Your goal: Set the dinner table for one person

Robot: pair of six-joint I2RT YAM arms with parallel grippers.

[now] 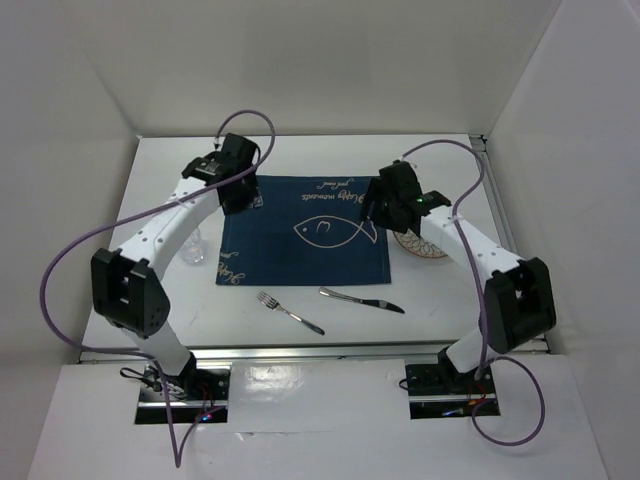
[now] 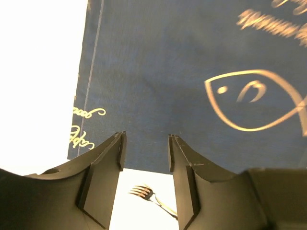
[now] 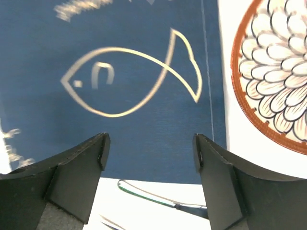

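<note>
Just short of the left gripper's (image 2: 146,143) fingertips, a fork (image 2: 146,193) lies on the white dinner table (image 2: 38,72), with its tines toward the cloth ahead. The fingers stand apart with nothing between them. Past their tips the navy placemat (image 2: 158,72) lies flat on the table. Its gold fish outline is ahead and to the right of the fingers, and gold script runs along the edge to their left. Left of these fingers and nearer the arm bases, the top view shows what may be a clear glass (image 1: 195,248), too faint to be sure.

The right gripper (image 3: 150,143) is spread wider and is also empty. Just short of its fingers a knife (image 3: 158,199) lies on the table beside the placemat's near edge. Ahead, between the fingers, is the fish drawing. Right of the right-hand finger a patterned plate (image 3: 273,72) sits on the table just beside the placemat, with a sliver of white between them.
</note>
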